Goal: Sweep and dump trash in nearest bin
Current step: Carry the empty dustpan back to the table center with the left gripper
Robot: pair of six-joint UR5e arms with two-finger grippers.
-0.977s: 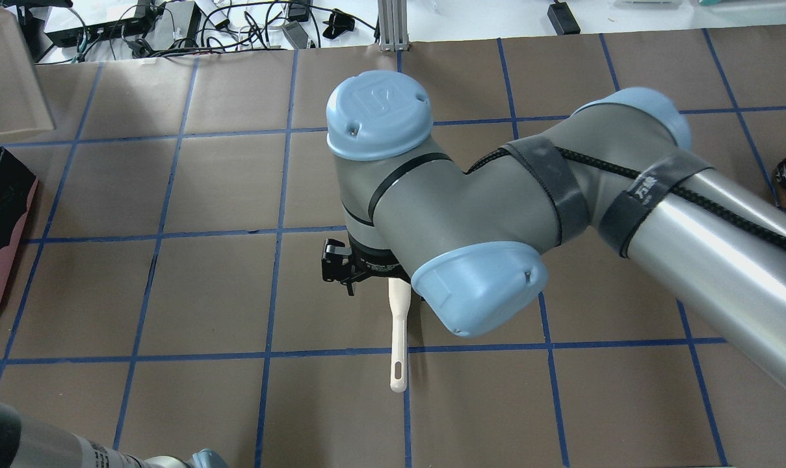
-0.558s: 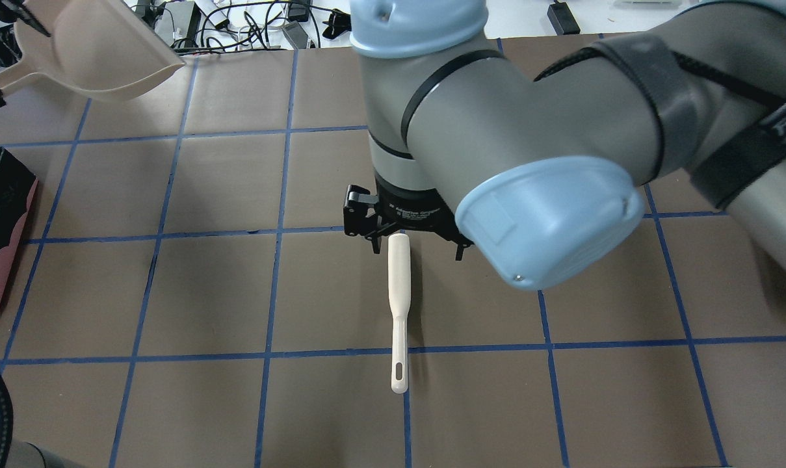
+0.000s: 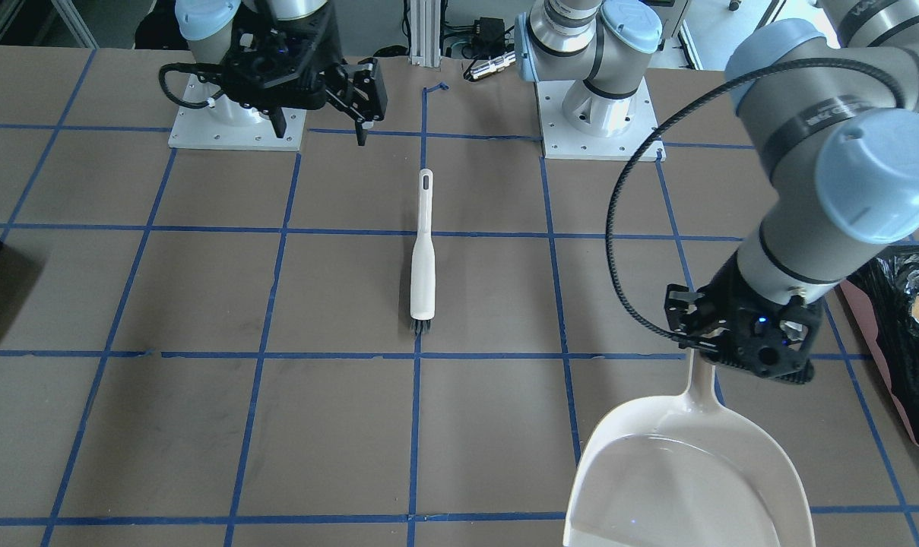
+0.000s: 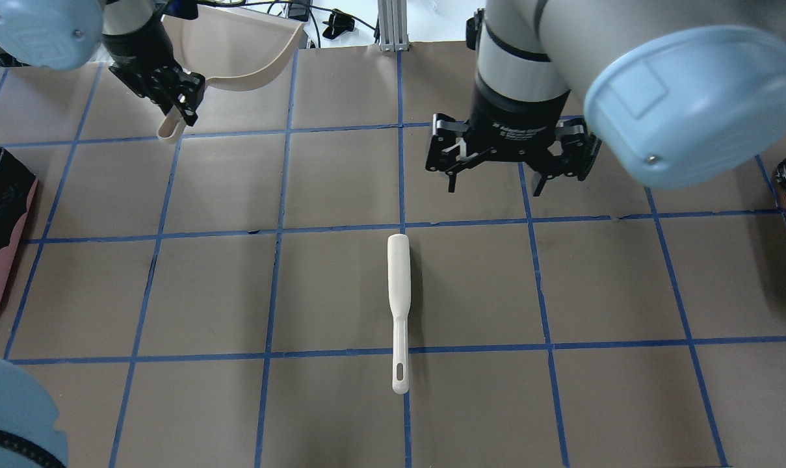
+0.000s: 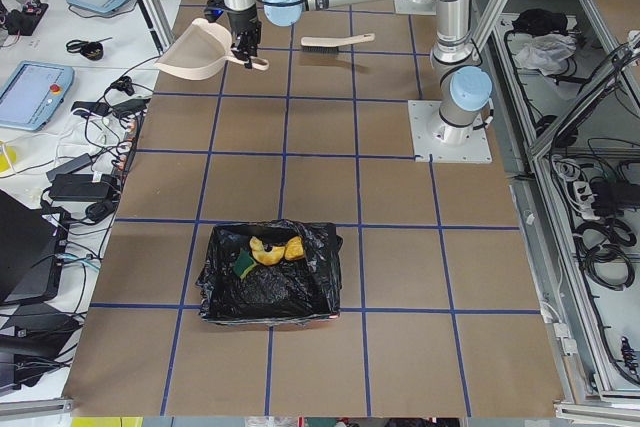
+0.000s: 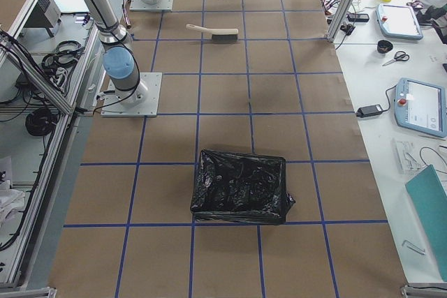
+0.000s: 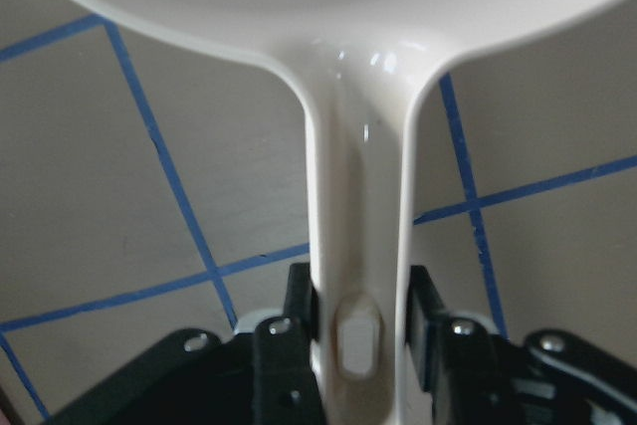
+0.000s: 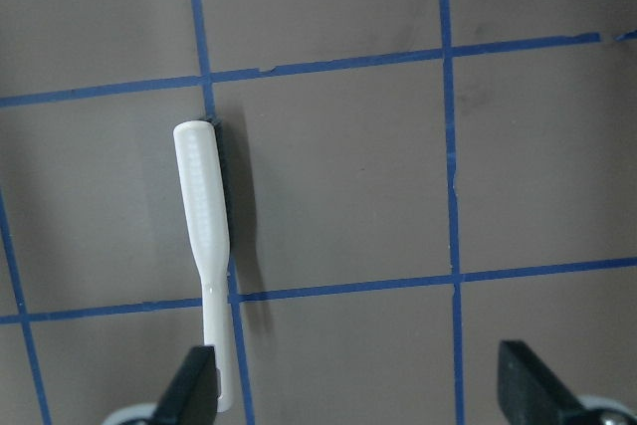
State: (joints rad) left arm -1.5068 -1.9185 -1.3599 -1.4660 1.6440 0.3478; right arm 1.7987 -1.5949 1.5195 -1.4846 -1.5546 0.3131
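1. the left gripper (image 7: pixel 360 330) had its jaws narrow, clamped on the handle of the white dustpan (image 3: pixel 687 471). the scoop reached out past the fingertips, held above the table (image 4: pixel 204 292), and looked empty.
2. the right gripper (image 4: pixel 497 179) hung with jaws wide and nothing between them. the brush (image 4: pixel 398 286) lay flat on the table below them, nearer one finger than the other.
3. the trash (image 5: pixel 268 252) sat inside the bin (image 5: pixel 215 277), well apart from both sets of jaws, so the dumping looked done.
4. what remained was probably setting the dustpan down. doing it well would mean lowering it level until the scoop rested on the table, parting the jaws only then, and lifting straight off the handle so as not to drag it.
5. it should land away from the brush.
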